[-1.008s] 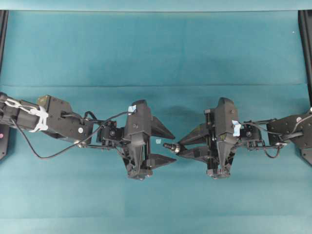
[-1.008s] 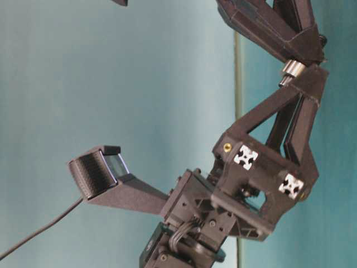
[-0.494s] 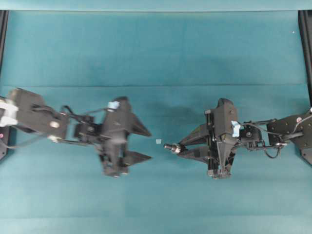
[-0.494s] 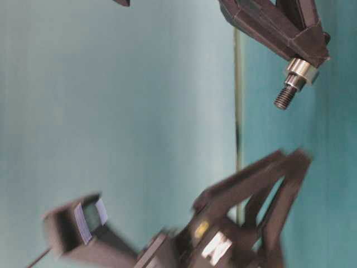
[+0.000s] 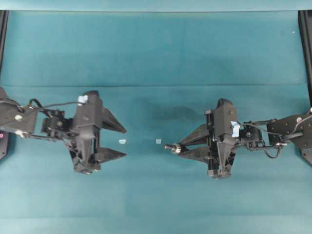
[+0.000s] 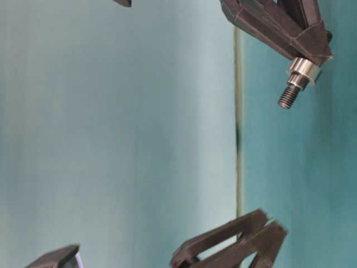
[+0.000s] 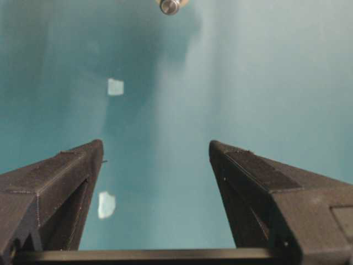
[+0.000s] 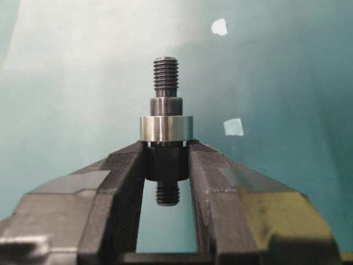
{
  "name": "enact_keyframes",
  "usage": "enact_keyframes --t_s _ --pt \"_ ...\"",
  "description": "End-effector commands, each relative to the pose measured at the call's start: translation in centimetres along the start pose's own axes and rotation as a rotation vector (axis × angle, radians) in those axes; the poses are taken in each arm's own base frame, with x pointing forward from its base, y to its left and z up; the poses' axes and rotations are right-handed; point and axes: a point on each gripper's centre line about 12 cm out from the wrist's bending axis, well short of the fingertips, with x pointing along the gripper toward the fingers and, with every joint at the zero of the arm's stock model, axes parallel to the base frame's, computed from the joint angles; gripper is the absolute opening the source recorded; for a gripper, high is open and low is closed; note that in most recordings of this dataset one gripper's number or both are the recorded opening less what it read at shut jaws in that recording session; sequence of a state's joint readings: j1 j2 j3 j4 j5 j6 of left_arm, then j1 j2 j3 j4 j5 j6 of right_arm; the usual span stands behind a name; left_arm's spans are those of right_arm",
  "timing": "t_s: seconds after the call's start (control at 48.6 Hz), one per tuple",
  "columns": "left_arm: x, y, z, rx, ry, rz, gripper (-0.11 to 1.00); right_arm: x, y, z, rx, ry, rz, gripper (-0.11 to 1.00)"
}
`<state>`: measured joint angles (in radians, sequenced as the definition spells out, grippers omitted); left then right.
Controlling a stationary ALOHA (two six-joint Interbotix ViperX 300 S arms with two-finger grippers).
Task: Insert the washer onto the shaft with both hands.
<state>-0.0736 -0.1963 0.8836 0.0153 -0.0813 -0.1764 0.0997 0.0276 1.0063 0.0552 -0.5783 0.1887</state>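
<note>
From overhead, the left gripper (image 5: 120, 142) has drawn back well clear of the right gripper (image 5: 181, 146) since a second ago, its jaws spread and empty, uncovering a second pale tape scrap (image 5: 122, 142) between its tips, while the other scrap (image 5: 158, 141) lies between the two grippers. At table level the threaded shaft (image 6: 292, 91) juts bare past the right tips, the shiny washer (image 6: 303, 69) seated against them. The left wrist view shows matte black fingers (image 7: 259, 182) apart over teal cloth (image 7: 276, 83); the right wrist view shows the right fingers (image 8: 127, 165) clamped on the shaft's dark body, the smooth ring just ahead.
</note>
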Motion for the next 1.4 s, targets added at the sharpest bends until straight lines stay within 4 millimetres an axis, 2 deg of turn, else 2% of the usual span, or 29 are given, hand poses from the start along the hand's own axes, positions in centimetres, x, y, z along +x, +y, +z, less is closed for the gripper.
enact_keyframes --t_s 0.0,1.379 --pt "-0.82 -0.08 0.78 0.002 -0.034 -0.004 0.85 0.11 0.3 0.77 0.003 -0.026 0.01 0.0" --pt "-1.18 -0.12 1.0 0.001 -0.046 -0.006 0.85 0.23 0.29 0.74 0.004 -0.019 0.008 0.0"
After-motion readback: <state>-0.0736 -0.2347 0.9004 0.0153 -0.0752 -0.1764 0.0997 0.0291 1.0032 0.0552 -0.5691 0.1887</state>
